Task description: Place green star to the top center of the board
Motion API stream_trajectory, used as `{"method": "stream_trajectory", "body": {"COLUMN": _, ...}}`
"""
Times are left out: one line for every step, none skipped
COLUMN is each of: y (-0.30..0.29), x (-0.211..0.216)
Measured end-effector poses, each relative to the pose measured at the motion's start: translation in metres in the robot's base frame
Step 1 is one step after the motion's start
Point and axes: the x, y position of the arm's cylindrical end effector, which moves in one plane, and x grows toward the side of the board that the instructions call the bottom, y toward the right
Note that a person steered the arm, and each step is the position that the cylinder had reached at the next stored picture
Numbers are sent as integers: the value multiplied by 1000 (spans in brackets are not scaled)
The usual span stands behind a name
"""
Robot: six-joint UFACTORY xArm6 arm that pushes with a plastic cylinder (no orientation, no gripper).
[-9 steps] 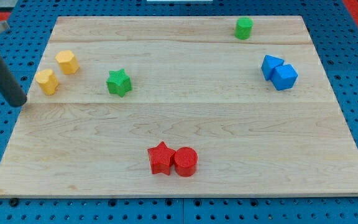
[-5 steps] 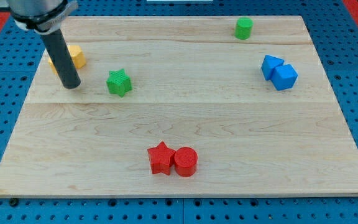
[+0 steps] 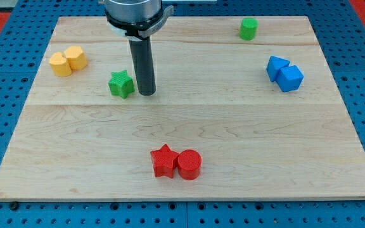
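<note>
The green star (image 3: 121,84) lies on the wooden board (image 3: 189,120), left of centre in the upper half. My tip (image 3: 146,94) rests on the board just to the star's right, very close to it; I cannot tell if they touch. The dark rod rises from there to the view's top edge.
A green cylinder (image 3: 248,28) stands near the board's top edge, right of centre. Two yellow blocks (image 3: 68,61) sit together at the upper left. Two blue blocks (image 3: 284,73) sit at the right. A red star (image 3: 164,161) and a red cylinder (image 3: 189,164) sit at the bottom centre.
My tip has swept from the board's left edge to the right, past the yellow blocks, to the green star's right side. The two yellow blocks were pushed together. The star looks unmoved.
</note>
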Motion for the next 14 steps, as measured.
{"method": "stream_trajectory", "body": {"y": 1, "x": 9}}
{"method": "stream_trajectory", "body": {"y": -6, "x": 31}}
{"method": "stream_trajectory", "body": {"y": -68, "x": 19}}
{"method": "stream_trajectory", "body": {"y": -93, "x": -8}}
{"method": "stream_trajectory", "body": {"y": -91, "x": -30}}
{"method": "stream_trajectory", "body": {"y": -80, "x": -30}}
{"method": "stream_trajectory", "body": {"y": -88, "x": -30}}
{"method": "stream_trajectory", "body": {"y": -106, "x": -18}}
{"method": "stream_trajectory", "body": {"y": -113, "x": 11}}
{"method": "stream_trajectory", "body": {"y": -99, "x": 28}}
{"method": "stream_trajectory", "body": {"y": -98, "x": 21}}
{"method": "stream_trajectory", "body": {"y": -77, "x": 7}}
{"method": "stream_trajectory", "body": {"y": -41, "x": 0}}
{"method": "stream_trajectory", "body": {"y": -29, "x": -23}}
